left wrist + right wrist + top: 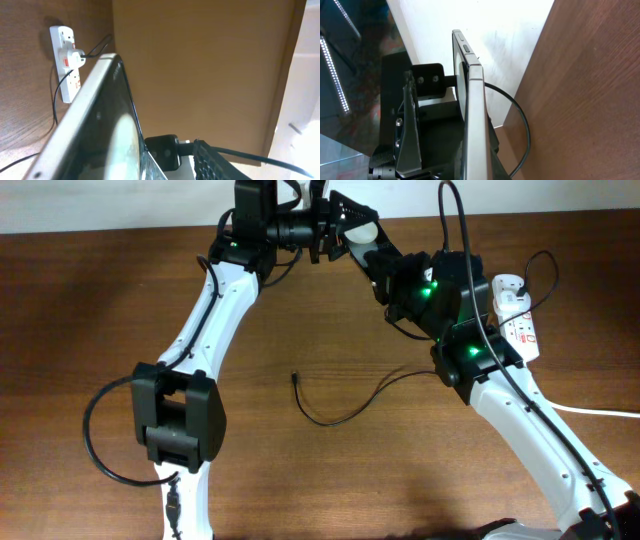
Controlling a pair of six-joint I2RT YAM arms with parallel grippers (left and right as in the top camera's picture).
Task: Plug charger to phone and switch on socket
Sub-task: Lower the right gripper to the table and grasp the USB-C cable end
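The phone [475,125] is held up with its screen showing from above at the far end of the worktop [100,300], between the two arms. The right tool [368,252] is closed narrow on it, dark fingers on both faces. One pad of the left tool [335,235] lies against the phone's face, but I cannot tell whether that tool clamps it. The charger [345,405] lies curved on the wood, its plug tip [295,377] free. Its white adapter [505,288] sits in the socket [518,320] at the right.
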